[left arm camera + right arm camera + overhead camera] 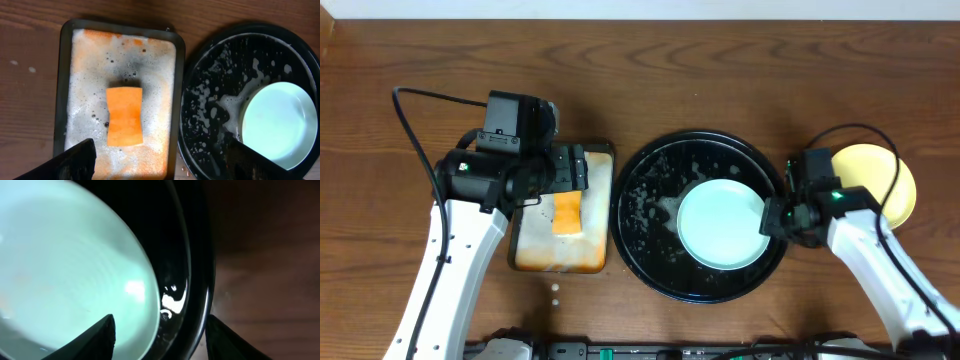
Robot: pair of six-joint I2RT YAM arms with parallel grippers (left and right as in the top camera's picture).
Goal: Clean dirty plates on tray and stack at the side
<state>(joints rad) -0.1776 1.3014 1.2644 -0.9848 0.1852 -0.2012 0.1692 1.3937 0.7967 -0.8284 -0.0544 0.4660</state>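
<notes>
One mint plate [720, 222], glossy, lying in foam-spattered black tray [648, 240]; left pincer [162, 152] wide, right pincer [160, 327] half open.

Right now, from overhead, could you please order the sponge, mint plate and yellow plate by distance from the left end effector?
1. Sponge, right by the left end effector.
2. Mint plate, on the tray, centre-right.
3. Yellow plate, far right.

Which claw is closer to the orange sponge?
Left. The left claw hangs over the foamy pan, just beside the sponge; the right claw is across at the far rim of the tray.
</notes>
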